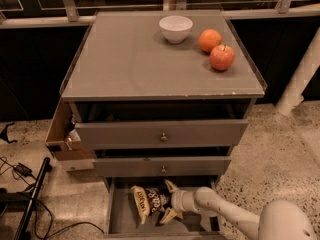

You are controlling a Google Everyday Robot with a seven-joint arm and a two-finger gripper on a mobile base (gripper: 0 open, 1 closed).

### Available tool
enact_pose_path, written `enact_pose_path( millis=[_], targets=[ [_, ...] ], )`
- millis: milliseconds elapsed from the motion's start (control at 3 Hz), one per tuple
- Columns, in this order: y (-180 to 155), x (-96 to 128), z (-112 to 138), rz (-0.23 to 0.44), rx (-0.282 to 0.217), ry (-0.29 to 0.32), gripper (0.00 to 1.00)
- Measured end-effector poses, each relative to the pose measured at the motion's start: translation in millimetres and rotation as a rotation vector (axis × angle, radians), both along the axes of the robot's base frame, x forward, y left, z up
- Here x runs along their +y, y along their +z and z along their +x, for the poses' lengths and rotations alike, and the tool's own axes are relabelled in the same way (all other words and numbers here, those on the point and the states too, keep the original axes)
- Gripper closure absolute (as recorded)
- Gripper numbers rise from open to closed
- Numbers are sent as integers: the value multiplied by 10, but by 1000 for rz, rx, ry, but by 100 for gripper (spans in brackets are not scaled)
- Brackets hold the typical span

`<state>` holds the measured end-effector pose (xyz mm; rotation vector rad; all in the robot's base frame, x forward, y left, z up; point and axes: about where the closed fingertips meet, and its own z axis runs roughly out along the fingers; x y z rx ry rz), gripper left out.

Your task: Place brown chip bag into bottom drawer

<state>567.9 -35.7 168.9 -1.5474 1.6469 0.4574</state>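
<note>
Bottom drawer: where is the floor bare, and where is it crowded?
Bare floor of the bottom drawer shows left of the brown chip bag, by the left wall, and along the front edge. The right side is crowded: the gripper sits at the bag's right end.

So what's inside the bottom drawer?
The chip bag lies on the drawer floor, with the gripper at one end. The floor beneath them is hidden.

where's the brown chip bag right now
In the camera view, the brown chip bag lies inside the open bottom drawer, low and centre, just under the middle drawer. The gripper is at its right end.
</note>
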Motion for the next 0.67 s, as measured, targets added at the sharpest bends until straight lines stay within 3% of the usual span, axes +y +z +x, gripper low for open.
enact_pose_path(
  millis=[333, 667],
  targets=[
    [144, -142, -48, -20, -23, -22, 0],
    [161, -149, -60, -21, -25, -23, 0]
  ],
)
